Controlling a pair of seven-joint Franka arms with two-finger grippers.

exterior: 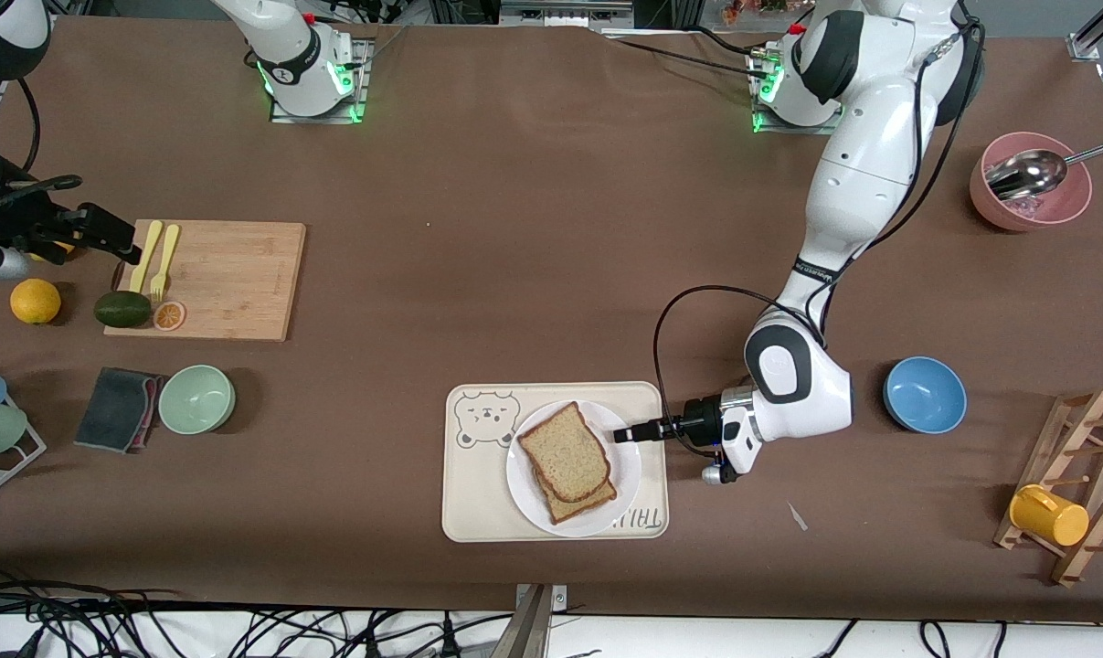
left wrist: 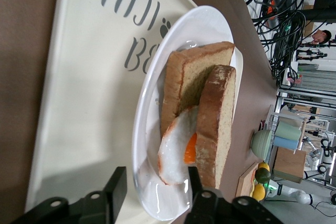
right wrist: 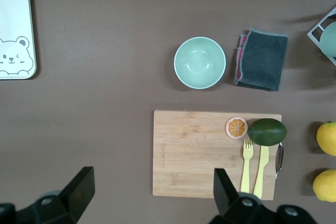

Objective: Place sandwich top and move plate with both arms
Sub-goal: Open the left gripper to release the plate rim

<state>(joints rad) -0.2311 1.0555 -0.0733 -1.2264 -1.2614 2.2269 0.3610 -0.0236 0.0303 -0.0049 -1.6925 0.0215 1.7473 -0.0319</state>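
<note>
So the bread part looks done. The sandwich top is sitting on the plate, stacked over a darker slice, and in the left wrist view you can see a fried egg peeking out between the two. The plate itself sits on the cream bear tray, near the front camera, roughly mid-table.

You're now into the plate-moving step, I'd say. Your left gripper is low at the plate's rim on the left arm's side, with its fingers spread. In the left wrist view the left gripper has one finger on each side of the rim's edge, not clamped on anything yet, so nothing is held.

Your right gripper is nowhere near the action. It hangs over the wooden cutting board at the right arm's end of the table, fingers spread wide, above the yellow fork and knife, avocado and orange slice.

Next move, as I read it: back the left fingers away from the rim, and bring the right arm across to take the plate's edge on its side before any lift. Go gently, since that stack could slide if the plate tips.
</note>
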